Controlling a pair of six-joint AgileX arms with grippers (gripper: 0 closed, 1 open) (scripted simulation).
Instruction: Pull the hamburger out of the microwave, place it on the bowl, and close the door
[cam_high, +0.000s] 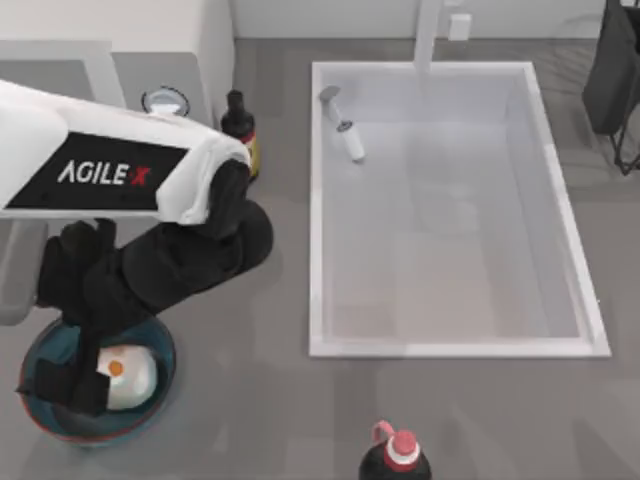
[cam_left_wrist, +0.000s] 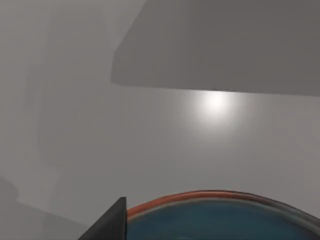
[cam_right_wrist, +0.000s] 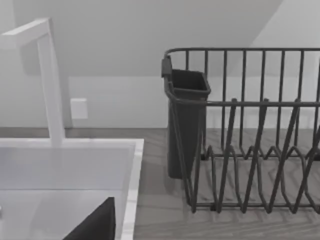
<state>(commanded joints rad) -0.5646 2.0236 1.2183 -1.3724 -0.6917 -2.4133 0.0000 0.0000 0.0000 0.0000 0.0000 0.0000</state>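
One hamburger (cam_high: 128, 377) in one bowl (cam_high: 40, 405); two bottles (cam_high: 240, 128) on the bench.
Left end effector (cam_high: 70, 385) over the bowl, partly hiding both; grip unclear; microwave (cam_high: 170, 45) cut off.

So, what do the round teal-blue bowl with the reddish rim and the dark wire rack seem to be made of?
The round teal-blue bowl with the reddish rim looks like glazed ceramic: its smooth blue wall and thin rim band suggest glaze, though plastic is possible. The dark wire rack looks like coated metal wire: thin, evenly bent dark bars with a matte finish.
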